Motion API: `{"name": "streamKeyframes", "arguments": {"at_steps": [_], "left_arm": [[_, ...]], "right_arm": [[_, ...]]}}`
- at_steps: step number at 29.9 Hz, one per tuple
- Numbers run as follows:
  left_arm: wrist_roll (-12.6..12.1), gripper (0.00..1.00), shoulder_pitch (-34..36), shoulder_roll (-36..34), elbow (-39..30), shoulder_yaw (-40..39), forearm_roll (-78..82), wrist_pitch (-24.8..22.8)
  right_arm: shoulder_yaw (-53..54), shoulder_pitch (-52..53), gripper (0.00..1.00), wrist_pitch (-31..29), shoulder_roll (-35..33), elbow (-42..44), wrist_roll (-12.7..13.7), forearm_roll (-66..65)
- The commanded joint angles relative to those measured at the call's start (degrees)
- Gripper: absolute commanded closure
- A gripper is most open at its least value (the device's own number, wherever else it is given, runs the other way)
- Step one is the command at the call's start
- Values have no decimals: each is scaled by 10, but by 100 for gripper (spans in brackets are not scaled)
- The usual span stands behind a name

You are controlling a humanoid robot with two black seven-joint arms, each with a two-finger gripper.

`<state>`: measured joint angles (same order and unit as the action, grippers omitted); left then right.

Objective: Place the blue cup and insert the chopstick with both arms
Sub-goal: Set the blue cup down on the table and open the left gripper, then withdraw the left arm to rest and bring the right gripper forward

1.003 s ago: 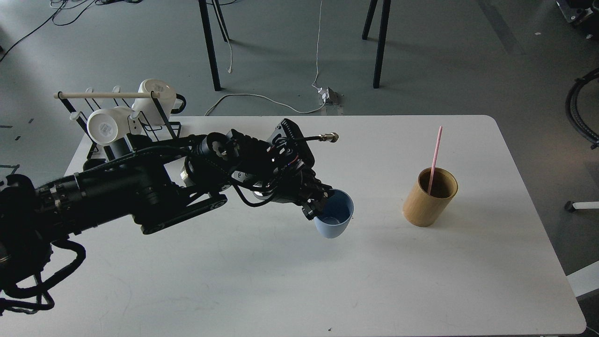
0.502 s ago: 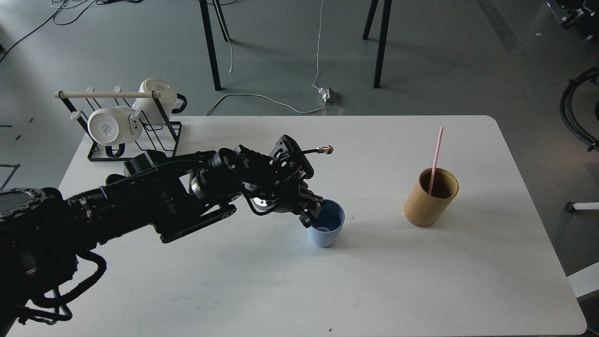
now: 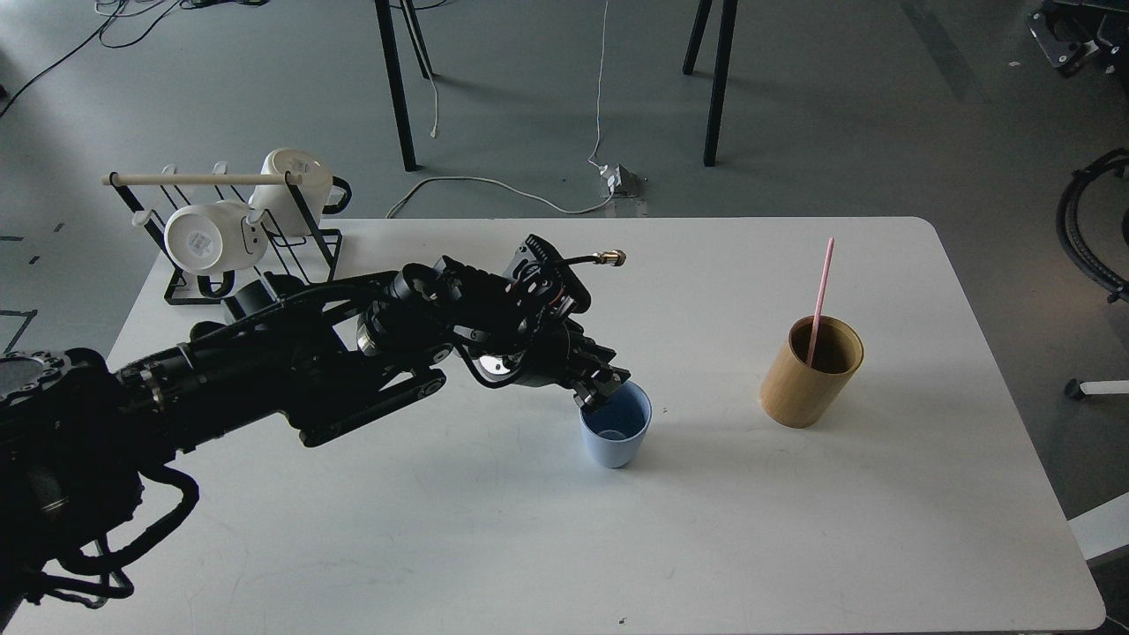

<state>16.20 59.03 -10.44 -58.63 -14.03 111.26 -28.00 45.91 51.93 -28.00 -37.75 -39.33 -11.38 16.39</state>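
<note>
The blue cup [image 3: 616, 434] stands upright on the white bench [image 3: 547, 529], near its middle, mouth up, with its darker inside showing. At the cup's left rim sits the left pincer [image 3: 602, 394], the far end of the black left arm [image 3: 291, 379] that reaches in from the left edge. The pincer's dark tips meet the rim from above and to the left; one tip seems to lie just inside the mouth. Whether the jaws are clamped on the wall or slack around it cannot be told, since the fingers merge into one dark mass against the cup.

To the right of the cup, well apart from it, stands the tan bamboo cylinder [image 3: 811, 371], also upright on the bench. The pink chopstick [image 3: 821, 287] rests inside it, lower end hidden in the cylinder, upper end leaning slightly to the right and rising clear above the rim.

At the far left corner of the bench is the black wire rack [image 3: 265, 265] with a pale wooden rod [image 3: 198, 179] across its top. Two white mugs [image 3: 212, 236] hang on it, bottoms turned toward the camera.

Part of the right arm shows at the top right corner of the view; its pincer does not appear.
</note>
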Motion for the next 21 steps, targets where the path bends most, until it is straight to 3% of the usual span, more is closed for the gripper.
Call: {"name": "streamKeyframes", "arguments": {"at_steps": [1, 3, 5, 7, 11, 16, 21], "left_arm": [[3, 16, 6, -32, -10, -61, -118, 0], [6, 9, 5, -46, -10, -101, -190, 0], [7, 1, -2, -55, -6, -153, -278, 0], [6, 0, -15, -61, 6, -193, -378, 0], [7, 0, -30, -67, 43, -227, -577, 0], [6, 0, -38, -89, 58, -240, -808, 0], [6, 0, -43, -96, 128, -243, -970, 0]], "right_arm": [[-18, -14, 1, 0, -29, -31, 5, -18], [-50, -17, 1, 0, -65, -78, 12, -42], [-92, -24, 1, 47, -106, -156, 11, -71], [-122, -30, 1, 118, -151, -228, 8, -111], [-136, -40, 1, 182, -186, -299, 7, -201], [-138, -69, 1, 204, -231, -369, 7, -350], [-136, -80, 2, 204, -239, -399, 0, -490]]}}
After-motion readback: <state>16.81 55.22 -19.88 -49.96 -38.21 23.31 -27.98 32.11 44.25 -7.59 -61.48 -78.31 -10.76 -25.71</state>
